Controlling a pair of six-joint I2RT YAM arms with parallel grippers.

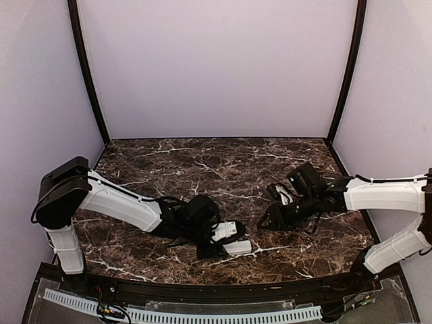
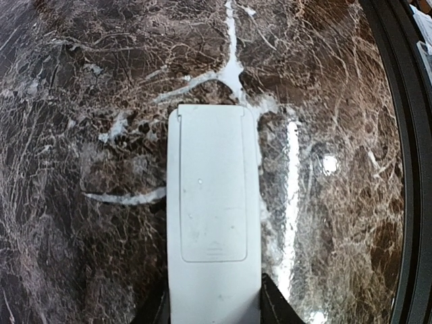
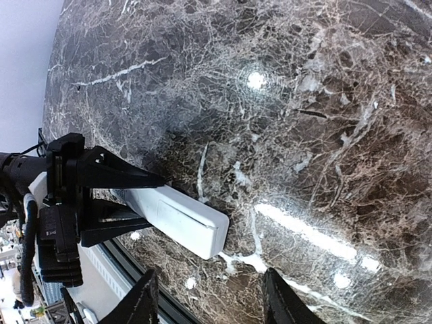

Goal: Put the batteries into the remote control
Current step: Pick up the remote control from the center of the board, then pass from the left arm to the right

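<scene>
Nearest the front edge of the table (image 1: 202, 162), the remote control (image 2: 212, 223) is held by the left gripper (image 2: 214, 309). Its fingers (image 2: 273, 307) are pressed against the two long sides at one end, a pinch that lets the rest project low over the marble; whether the far end rests there cannot be told. The remote is presented back upward, presumably so that the battery bay can be reached. That bay is closed off: the battery cover (image 2: 212, 185) is seen seated flush, so its contents cannot be told. No batteries are seen in any view. Further out, the right gripper (image 3: 210, 300) is hung apart from the remote, with its jaws spread and nothing between them.
</scene>
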